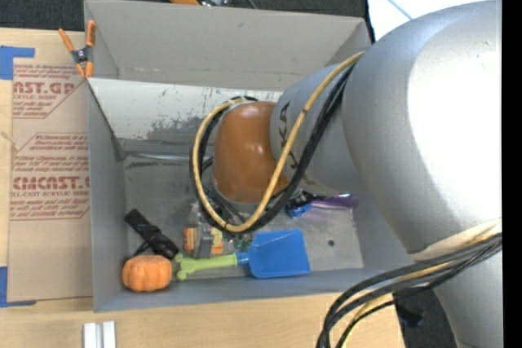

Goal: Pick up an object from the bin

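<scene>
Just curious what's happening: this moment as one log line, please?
arm: down in bin | gripper: by green-handled blue scoop | nearby: orange pumpkin, black piece | grasp: cannot tell

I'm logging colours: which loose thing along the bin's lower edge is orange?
The small round pumpkin in the lower-left corner. The scoop beside it is blue with a green handle, and the angular piece just above it is black.

bin grey, far wall scuffed pale | pumpkin orange, near-left corner | scoop blue, handle green, near edge | piece black, left | strip purple, right | cover orange-brown | arm silver | cable yellow
</scene>
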You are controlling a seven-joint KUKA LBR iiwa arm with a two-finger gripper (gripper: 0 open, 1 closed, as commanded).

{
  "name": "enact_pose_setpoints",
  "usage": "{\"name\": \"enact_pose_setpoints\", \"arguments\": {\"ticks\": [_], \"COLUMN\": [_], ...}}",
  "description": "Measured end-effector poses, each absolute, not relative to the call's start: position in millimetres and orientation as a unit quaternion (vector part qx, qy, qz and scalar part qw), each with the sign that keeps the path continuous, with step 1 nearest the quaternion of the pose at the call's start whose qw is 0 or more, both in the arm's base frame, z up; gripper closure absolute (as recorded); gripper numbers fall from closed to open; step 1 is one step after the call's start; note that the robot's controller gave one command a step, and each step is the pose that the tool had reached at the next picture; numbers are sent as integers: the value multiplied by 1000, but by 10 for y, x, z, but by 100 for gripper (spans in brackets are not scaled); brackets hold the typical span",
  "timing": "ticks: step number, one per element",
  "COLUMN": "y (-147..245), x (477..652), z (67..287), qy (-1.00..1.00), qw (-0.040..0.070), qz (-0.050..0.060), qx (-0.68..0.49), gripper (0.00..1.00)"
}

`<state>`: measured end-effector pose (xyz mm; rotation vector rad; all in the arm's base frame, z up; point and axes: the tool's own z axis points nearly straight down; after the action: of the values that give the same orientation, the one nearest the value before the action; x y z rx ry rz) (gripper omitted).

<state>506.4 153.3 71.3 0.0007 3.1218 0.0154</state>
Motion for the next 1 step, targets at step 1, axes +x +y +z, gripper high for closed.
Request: {"name": "enact_pose_setpoints", "arguments": {"ticks": [1], "y": [1533], "x": [5064], "z": [713], "qy": [1000], "qw": [10], "qz": [5], "qx": [0], "gripper": [100]}}
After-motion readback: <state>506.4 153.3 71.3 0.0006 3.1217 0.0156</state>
